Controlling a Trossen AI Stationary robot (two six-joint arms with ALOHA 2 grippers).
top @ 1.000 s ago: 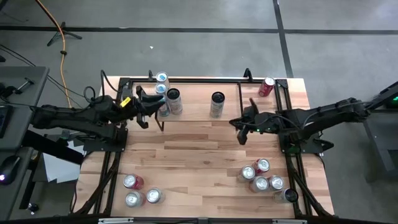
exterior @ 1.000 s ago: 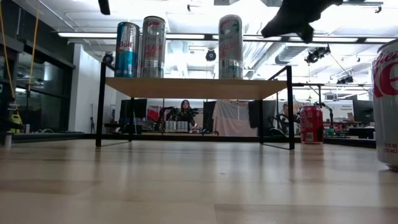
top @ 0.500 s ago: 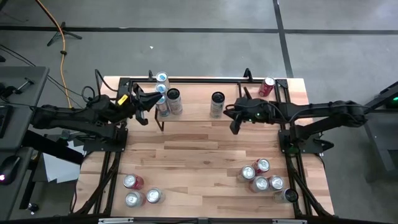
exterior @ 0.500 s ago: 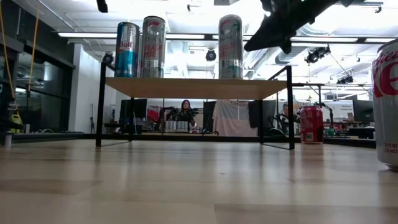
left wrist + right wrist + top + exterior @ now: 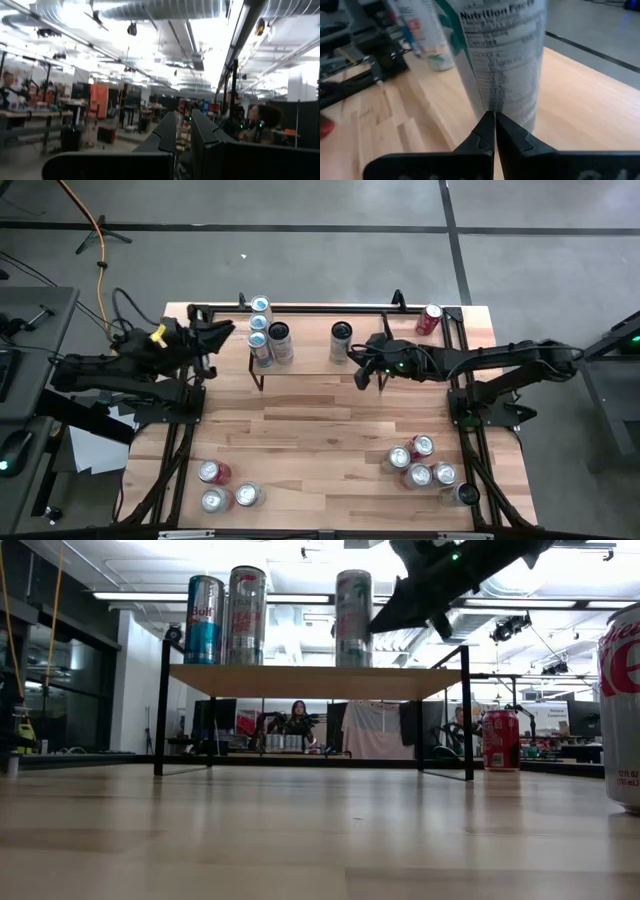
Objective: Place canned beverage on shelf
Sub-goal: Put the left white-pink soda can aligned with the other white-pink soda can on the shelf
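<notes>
A light wood surface [image 5: 330, 430] carries a low shelf [image 5: 310, 358] near its far edge, a wood plank on thin black legs. Five tall cans stand on the shelf. Four cluster at its left end: a blue-and-silver can [image 5: 204, 620], a silver can with red lettering [image 5: 246, 615], and two more behind them that only the high view shows. A fifth, the pale can with green markings [image 5: 342, 340], stands alone right of the shelf's middle.

The right gripper [image 5: 362, 370] reaches in from the right and hovers just beside this lone can, a little above shelf height. Its jaws are clenched together on nothing, and in the right wrist view the fingertips [image 5: 490, 125] point straight at the can's nutrition label [image 5: 502, 55].

The left gripper [image 5: 215, 332] sits near the shelf's left end, beside the can cluster, raised and tilted upward. Its jaws are also pressed together and hold nothing.

A red can [image 5: 429, 319] stands at the surface's far right corner, off the shelf. More cans are grouped near the front edge, three at the left [image 5: 227, 488] and five at the right [image 5: 425, 465].
</notes>
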